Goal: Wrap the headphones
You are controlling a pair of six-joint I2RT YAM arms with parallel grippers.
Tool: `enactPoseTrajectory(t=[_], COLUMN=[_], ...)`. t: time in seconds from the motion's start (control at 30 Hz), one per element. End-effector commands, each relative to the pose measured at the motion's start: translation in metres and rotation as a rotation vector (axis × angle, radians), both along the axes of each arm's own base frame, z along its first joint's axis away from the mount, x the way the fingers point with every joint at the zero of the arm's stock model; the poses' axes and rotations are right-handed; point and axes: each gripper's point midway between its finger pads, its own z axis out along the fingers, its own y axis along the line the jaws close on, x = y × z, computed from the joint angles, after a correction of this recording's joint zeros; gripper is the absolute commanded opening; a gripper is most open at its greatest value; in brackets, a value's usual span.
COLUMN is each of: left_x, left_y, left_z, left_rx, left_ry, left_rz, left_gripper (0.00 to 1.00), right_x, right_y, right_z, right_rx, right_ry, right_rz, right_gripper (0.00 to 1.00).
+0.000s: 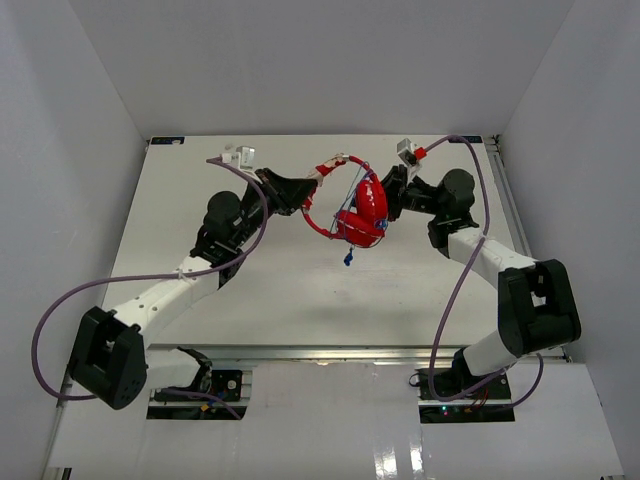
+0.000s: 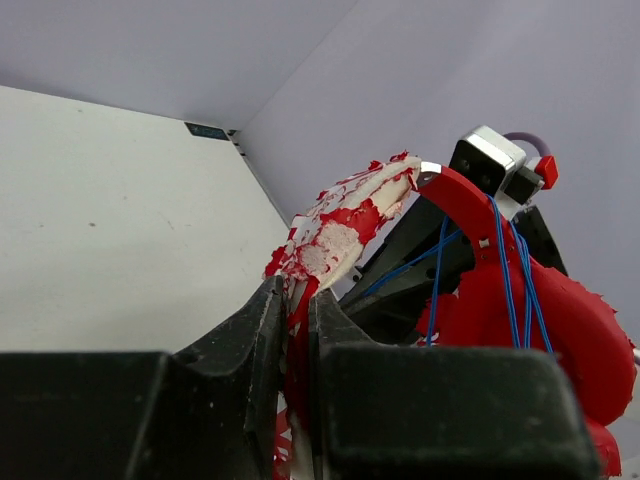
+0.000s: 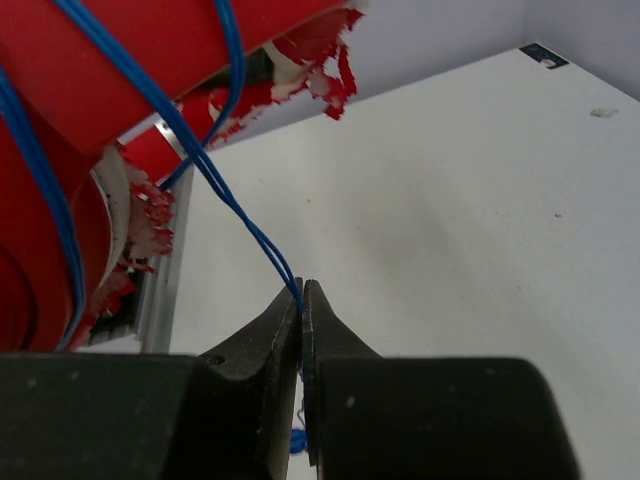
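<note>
The red headphones (image 1: 366, 210) hang above the table's far middle, held between both arms. My left gripper (image 1: 317, 176) is shut on the worn, flaking padding of the thin red headband (image 2: 335, 235), with the jaws closed round it (image 2: 297, 300). Several turns of blue cable (image 2: 506, 270) run over the earcups (image 2: 545, 320). My right gripper (image 1: 384, 212) sits just right of the earcups and is shut on the doubled blue cable (image 3: 250, 235), pinched at the fingertips (image 3: 301, 292). The blue plug (image 1: 347, 258) dangles below the headphones and shows under the jaws in the right wrist view (image 3: 297, 440).
The white table (image 1: 280, 290) is walled on three sides. Thick purple robot cables (image 1: 60, 300) loop beside each arm. An aluminium rail (image 1: 505, 190) runs along the table's right edge. The arm bases stand at the near edge.
</note>
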Motion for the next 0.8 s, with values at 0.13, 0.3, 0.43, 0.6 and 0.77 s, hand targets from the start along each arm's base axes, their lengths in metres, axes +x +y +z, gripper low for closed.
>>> enactPoseTrajectory(t=[0.13, 0.3, 0.43, 0.6, 0.77], left_x=[0.003, 0.021, 0.032, 0.04, 0.053], left_y=[-0.014, -0.001, 0.011, 0.018, 0.031], left_z=[0.115, 0.129, 0.132, 0.137, 0.138], left_rx=[-0.378, -0.451, -0.512, -0.54, -0.516], left_ry=[-0.119, -0.098, -0.057, -0.041, -0.041], left_rz=[-0.033, 0.077, 0.152, 0.205, 0.313], left_gripper=[0.0, 0.0, 0.0, 0.0, 0.0], right_x=[-0.031, -0.042, -0.048, -0.053, -0.06], right_y=[0.013, 0.018, 0.022, 0.022, 0.022], right_z=[0.033, 0.013, 0.007, 0.011, 0.013], right_rx=[0.136, 0.124, 0.122, 0.131, 0.132], right_ry=[0.041, 0.071, 0.09, 0.085, 0.072], right_rz=[0.14, 0.154, 0.161, 0.162, 0.156], right_gripper=[0.08, 0.09, 0.09, 0.08, 0.08])
